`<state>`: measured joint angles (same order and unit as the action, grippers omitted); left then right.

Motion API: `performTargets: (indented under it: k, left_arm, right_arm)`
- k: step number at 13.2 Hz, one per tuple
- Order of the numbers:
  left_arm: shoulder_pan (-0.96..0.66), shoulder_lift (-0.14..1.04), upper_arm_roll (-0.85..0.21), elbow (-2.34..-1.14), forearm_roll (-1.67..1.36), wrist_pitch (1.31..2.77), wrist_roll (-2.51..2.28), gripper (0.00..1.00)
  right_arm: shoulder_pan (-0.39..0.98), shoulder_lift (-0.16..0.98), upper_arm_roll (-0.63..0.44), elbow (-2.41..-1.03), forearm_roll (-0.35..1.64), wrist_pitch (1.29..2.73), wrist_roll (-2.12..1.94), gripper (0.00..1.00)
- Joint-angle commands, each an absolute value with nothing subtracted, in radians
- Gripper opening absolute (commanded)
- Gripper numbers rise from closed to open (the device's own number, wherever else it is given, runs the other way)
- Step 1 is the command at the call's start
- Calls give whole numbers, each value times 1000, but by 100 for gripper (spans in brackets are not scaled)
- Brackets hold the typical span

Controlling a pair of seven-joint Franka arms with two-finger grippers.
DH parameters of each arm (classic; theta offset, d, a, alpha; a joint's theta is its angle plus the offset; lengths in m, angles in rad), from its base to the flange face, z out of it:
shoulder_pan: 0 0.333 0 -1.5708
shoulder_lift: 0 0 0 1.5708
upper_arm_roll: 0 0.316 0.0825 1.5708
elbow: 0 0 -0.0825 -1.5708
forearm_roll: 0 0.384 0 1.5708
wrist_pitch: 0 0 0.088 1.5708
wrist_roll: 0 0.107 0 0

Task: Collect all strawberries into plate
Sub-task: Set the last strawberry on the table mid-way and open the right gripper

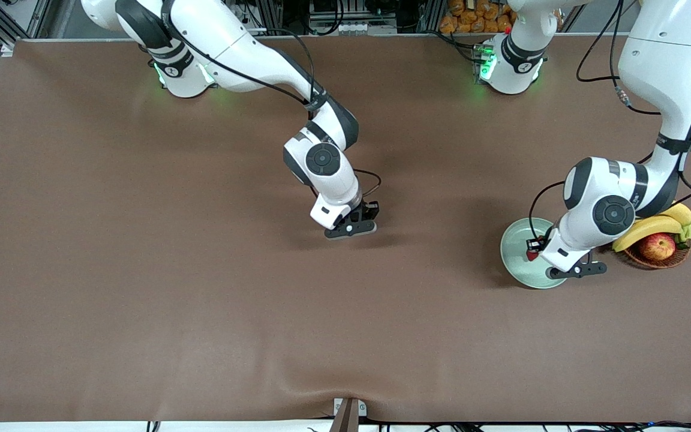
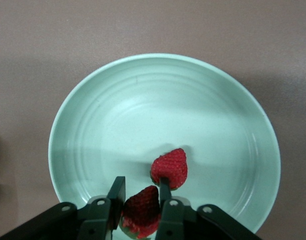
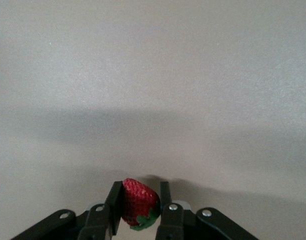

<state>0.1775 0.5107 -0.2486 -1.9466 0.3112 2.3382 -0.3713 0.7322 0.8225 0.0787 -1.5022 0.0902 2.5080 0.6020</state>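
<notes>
Covering the table (image 1: 141,270), a brown cloth (image 1: 345,336), wrinkled near its front edge.

You see the left gripper (image 1: 536,251) low over the mint plate (image 1: 516,240), a strawberry (image 1: 531,255) at its tip. The right gripper (image 1: 352,230) sits over bare table (image 1: 141,270) mid-table.

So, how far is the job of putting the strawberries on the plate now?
One strawberry already lies on the plate. The left gripper is over the plate with a second strawberry between its fingers; whether it is let go cannot be told. The right gripper, over the bare table mid-table, grips the third strawberry. Left: set down the second, then bring the third to the plate.
</notes>
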Motion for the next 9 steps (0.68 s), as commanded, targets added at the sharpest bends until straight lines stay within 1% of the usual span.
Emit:
performTargets:
  k: [1,3,4,6,9]
  left_arm:
    - [184,495,-256,-1968,333,2358,-370,100]
    - [183,488,-261,-1962,328,2356,-376,100]
    - [184,486,-274,-1951,327,2356,-380,100]
    - [183,473,-305,-1925,324,2344,-408,100]
    - [172,463,-411,-1890,292,2289,-593,100]
  right_arm:
    - [742,831,42,-1471,72,2502,629,100]
    - [718,813,40,-1474,74,2485,618,100]
    - [698,786,40,-1485,74,2473,612,100]
    - [643,732,40,-1488,72,2381,560,100]
    - [537,637,40,-1494,72,2194,392,100]
